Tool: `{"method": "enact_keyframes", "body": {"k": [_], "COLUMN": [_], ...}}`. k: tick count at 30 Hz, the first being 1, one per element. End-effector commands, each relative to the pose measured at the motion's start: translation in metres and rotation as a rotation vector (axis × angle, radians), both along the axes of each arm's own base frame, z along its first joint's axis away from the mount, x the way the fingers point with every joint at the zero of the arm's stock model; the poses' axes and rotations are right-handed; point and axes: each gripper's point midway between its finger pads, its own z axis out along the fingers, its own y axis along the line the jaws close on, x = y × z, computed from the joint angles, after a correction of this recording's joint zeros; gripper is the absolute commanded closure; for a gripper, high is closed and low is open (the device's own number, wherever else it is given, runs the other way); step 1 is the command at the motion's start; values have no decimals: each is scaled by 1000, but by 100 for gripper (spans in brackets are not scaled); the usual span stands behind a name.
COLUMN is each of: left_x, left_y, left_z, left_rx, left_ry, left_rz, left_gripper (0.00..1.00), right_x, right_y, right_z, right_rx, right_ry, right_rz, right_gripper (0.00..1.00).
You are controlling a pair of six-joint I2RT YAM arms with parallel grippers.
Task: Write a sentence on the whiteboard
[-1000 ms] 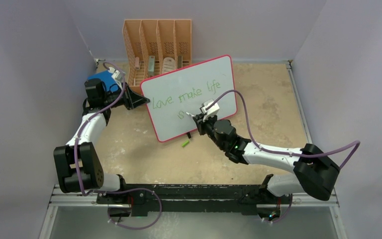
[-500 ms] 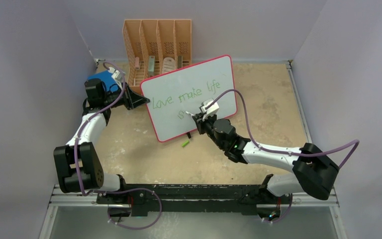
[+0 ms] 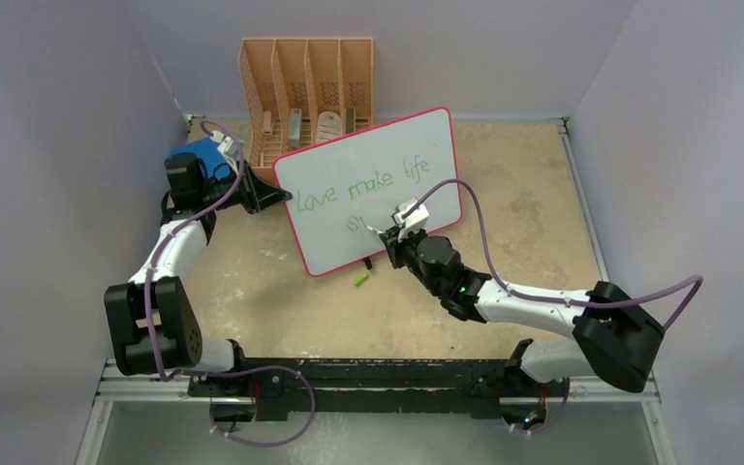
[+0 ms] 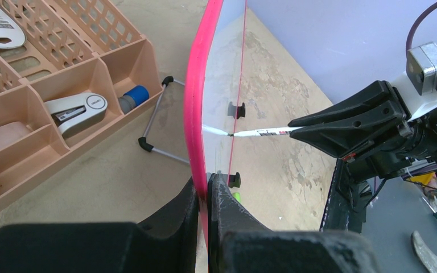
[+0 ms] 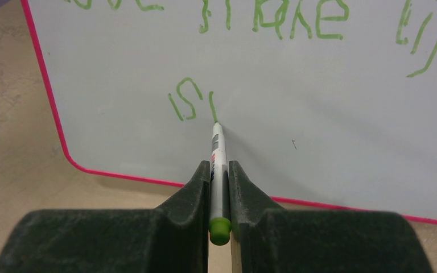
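The whiteboard (image 3: 334, 247), white with a pink rim, stands tilted at mid-table. My left gripper (image 3: 273, 197) is shut on its left edge; in the left wrist view the fingers (image 4: 206, 185) pinch the pink rim (image 4: 202, 85). The sentence (image 3: 363, 184) reads "love make life" in green, with an "s" and a short stroke (image 5: 213, 107) on the second line. My right gripper (image 5: 219, 170) is shut on a white marker (image 5: 217, 148) with a green end. The marker tip touches the board at the foot of that stroke. From the top, the right gripper (image 3: 387, 232) sits at the board's lower middle.
A peach slotted organiser (image 3: 305, 87) holding a stapler (image 4: 79, 108) stands behind the board. A blue book (image 3: 203, 155) lies by the left arm. A green marker cap (image 3: 360, 280) lies on the table below the board. The board's wire stand (image 4: 159, 122) rests behind it.
My right gripper has slid slightly down the board with the marker, leaving a short green stroke after the "s". The left gripper and the board have not moved.
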Motion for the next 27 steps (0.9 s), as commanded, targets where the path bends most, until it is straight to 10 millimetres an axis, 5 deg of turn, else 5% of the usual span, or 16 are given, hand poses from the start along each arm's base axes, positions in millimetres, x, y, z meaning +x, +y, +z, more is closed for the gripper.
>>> {"method": "enact_keyframes", "body": {"k": [1,27], "left_x": [4,4], "left_y": [3,3], "left_z": [22,22], "left_rx": [39,38], "left_ry": [-140,-140], "left_rz": [4,-1], "left_gripper": [100,100], "right_x": [-1,30], "right_y": [-9,-5], "right_z": [-5,43], "right_rx": [-13,49], "right_ry": [16,-83], "right_rz": [-25,-52], "right_gripper": [100,100]}}
